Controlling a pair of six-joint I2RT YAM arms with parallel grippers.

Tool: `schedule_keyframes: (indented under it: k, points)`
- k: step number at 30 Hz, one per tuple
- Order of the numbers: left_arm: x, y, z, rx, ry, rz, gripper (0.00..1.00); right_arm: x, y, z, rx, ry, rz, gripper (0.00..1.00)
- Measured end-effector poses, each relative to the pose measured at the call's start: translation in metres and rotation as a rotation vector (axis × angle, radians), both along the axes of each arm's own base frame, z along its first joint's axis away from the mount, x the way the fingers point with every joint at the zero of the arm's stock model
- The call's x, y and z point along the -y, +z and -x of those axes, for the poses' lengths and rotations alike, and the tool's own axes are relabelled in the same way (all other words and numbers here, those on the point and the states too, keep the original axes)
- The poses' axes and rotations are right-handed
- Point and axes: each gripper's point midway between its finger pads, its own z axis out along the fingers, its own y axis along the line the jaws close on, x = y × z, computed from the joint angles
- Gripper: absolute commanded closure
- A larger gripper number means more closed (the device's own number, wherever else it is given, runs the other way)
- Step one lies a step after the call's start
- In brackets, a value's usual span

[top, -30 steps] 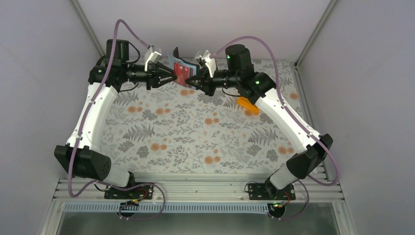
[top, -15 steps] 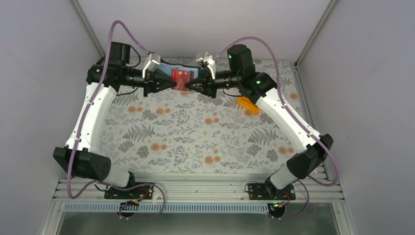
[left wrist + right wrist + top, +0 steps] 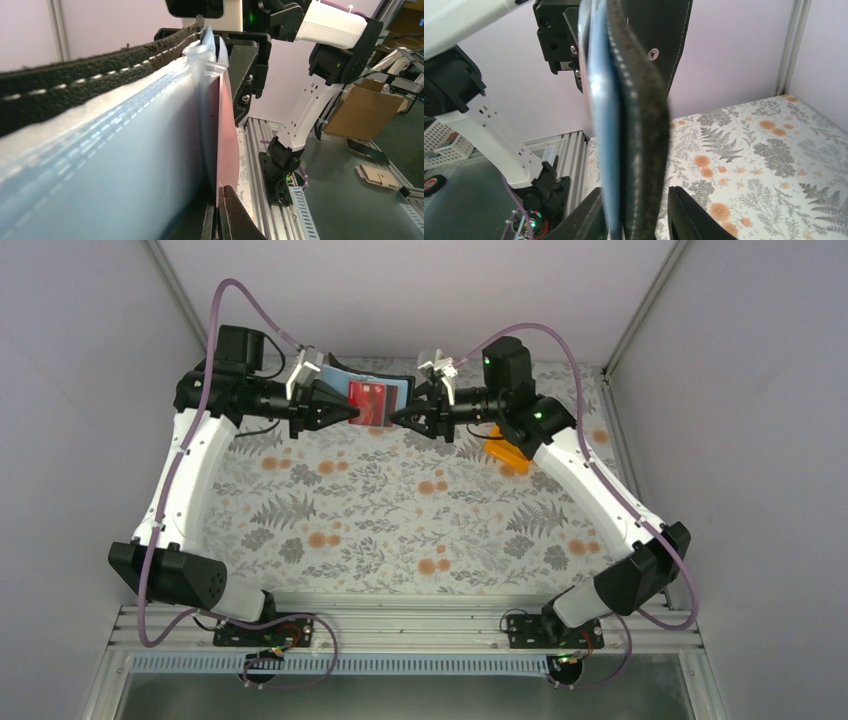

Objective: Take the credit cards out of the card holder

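The black card holder [image 3: 396,386] hangs in the air over the far part of the table, spread between my two grippers. A red credit card [image 3: 368,400] sticks out of its grey-blue pocket. My left gripper [image 3: 355,412] is shut on the card's left edge. In the left wrist view the thin red card [image 3: 227,150] sits between the closed fingertips [image 3: 235,215], beside the blue lining [image 3: 125,160]. My right gripper [image 3: 394,416] is closing around the card holder's right end. In the right wrist view the black leather edge [image 3: 644,125] stands between the fingers [image 3: 686,215].
An orange plastic bin [image 3: 506,454] lies on the floral table cloth [image 3: 400,520], under the right forearm. The back wall is close behind the card holder. Aluminium rails run along the near edge of the table.
The two grippers have drawn apart, the right one moving right. The card holder has opened out flatter between them, and the red card now faces up more fully.
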Motion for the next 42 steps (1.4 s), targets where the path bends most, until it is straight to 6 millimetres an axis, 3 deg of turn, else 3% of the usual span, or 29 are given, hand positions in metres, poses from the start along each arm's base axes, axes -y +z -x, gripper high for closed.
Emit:
schedule_keyframes:
  k: [5, 19, 24, 32, 42]
  points:
    - [0.0, 0.0, 0.0, 0.0, 0.001, 0.0, 0.98, -0.001, 0.004, 0.005, -0.006, 0.036, -0.019, 0.95]
    - [-0.01, 0.001, -0.01, -0.002, 0.046, -0.003, 0.89, -0.002, 0.003, 0.009, -0.005, 0.067, -0.023, 0.96]
    - [-0.01, 0.004, -0.007, 0.007, 0.033, 0.008, 0.8, -0.002, 0.002, 0.011, -0.011, 0.078, -0.022, 0.96]
    - [-0.013, 0.02, -0.003, 0.065, 0.035, 0.018, 0.84, -0.001, 0.001, 0.015, -0.008, 0.1, -0.021, 0.96]
    - [-0.002, 0.01, -0.007, 0.058, 0.051, -0.035, 0.89, -0.001, 0.0, 0.015, -0.003, 0.105, -0.02, 0.96]
